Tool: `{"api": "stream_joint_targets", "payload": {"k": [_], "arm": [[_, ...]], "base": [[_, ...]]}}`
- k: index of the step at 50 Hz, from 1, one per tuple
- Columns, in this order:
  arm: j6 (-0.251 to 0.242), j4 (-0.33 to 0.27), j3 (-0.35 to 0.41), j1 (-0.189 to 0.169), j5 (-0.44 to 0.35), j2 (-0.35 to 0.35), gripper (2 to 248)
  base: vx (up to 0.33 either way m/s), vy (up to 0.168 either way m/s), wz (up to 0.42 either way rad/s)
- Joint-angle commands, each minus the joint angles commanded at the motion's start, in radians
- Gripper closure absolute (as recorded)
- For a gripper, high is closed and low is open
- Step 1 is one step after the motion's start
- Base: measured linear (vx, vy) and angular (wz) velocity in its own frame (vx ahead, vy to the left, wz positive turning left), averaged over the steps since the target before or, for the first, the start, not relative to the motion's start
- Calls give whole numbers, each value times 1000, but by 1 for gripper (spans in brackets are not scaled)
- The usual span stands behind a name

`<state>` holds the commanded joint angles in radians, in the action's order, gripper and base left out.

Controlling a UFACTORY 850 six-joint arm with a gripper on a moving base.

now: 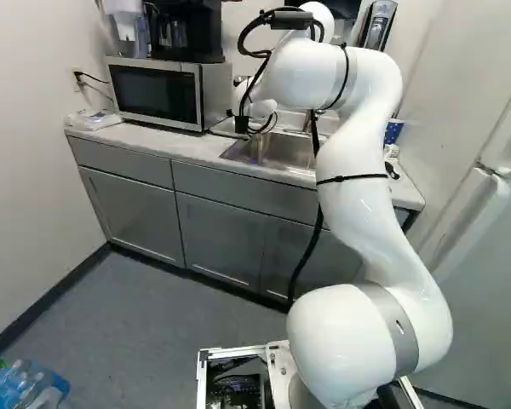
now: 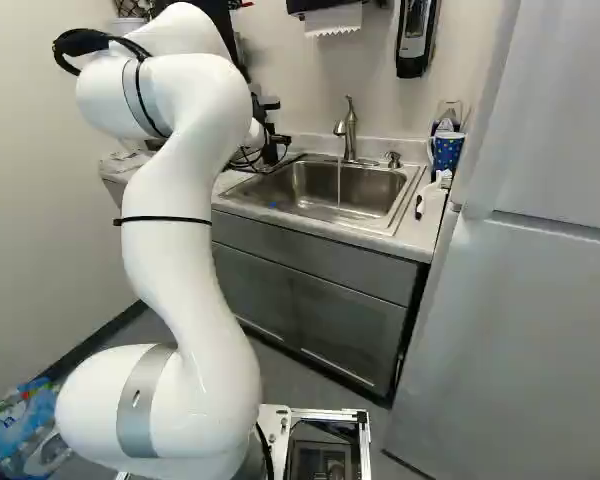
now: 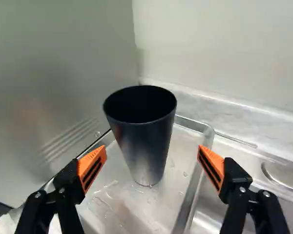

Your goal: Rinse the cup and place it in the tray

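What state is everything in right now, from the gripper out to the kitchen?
Gripper: open, fingers apart on either side of the cup.
Cup: upright, mouth up, standing in the tray.
Tray: wet, with water drops.
Faucet: running, thin stream into the sink.
Microwave: door shut.
Cabinet doors: shut.
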<state>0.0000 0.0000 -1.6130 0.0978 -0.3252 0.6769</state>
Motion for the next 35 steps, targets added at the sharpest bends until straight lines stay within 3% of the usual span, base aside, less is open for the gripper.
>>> {"api": "stream_joint_targets", "payload": {"k": [35], "arm": [[0, 0, -10, 2, -74, 32, 3]], "base": [[0, 0, 0]]}}
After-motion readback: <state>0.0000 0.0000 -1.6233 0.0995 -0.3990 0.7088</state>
